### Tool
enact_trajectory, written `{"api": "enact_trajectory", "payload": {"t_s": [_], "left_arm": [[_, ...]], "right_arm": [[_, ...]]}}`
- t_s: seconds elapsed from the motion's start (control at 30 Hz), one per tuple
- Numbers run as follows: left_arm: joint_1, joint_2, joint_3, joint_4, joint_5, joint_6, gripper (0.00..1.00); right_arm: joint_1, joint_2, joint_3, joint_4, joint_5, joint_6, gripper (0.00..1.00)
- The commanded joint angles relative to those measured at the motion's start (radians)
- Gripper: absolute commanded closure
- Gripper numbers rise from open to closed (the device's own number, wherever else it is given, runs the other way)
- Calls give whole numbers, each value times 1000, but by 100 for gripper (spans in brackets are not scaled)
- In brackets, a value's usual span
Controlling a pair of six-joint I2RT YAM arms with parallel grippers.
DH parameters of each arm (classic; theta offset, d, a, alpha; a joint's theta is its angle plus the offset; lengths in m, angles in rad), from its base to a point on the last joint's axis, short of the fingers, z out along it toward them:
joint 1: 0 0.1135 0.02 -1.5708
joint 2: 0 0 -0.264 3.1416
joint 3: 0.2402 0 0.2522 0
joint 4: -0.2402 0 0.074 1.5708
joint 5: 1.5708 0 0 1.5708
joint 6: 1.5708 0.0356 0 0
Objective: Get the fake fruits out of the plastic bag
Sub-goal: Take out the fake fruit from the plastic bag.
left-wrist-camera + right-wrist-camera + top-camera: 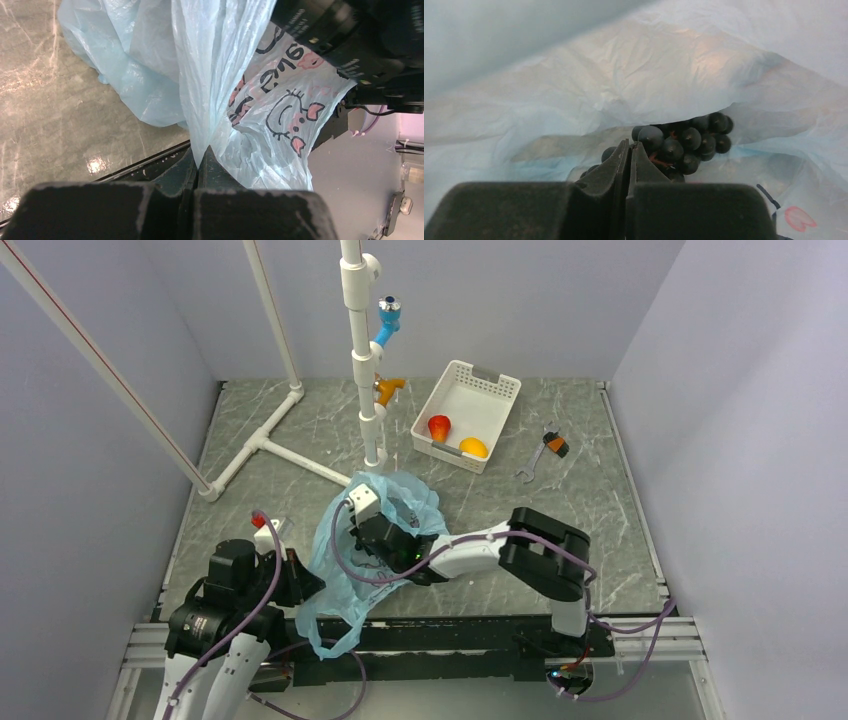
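Two containers: white basket (470, 400) holds red fruit (439, 427), yellow fruit (474, 447); plastic bag (624, 75) holds grapes (689, 140) beside closed right gripper (630, 147); left gripper (199, 157) clamps it.

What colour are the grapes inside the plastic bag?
The grapes are very dark, almost black; the right wrist view shows them best.
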Motion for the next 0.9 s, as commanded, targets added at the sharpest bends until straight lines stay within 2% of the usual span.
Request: {"api": "enact_trajectory", "payload": {"t_s": [0.0,0.2,0.63,0.87], "left_arm": [[12,17,1,21,12,13,100],[18,17,1,21,2,2,100],[19,-14,-6,63,-57,-98,100],[17,-20,-20,49,-57,-105,100]], "right_arm": [[0,-127,-24,0,-67,4,100],[10,-223,-59,-35,-117,30,100],[51,-422,-125,-138,-416,77,100],[61,-589,-126,-185,-453,96,100]]}}
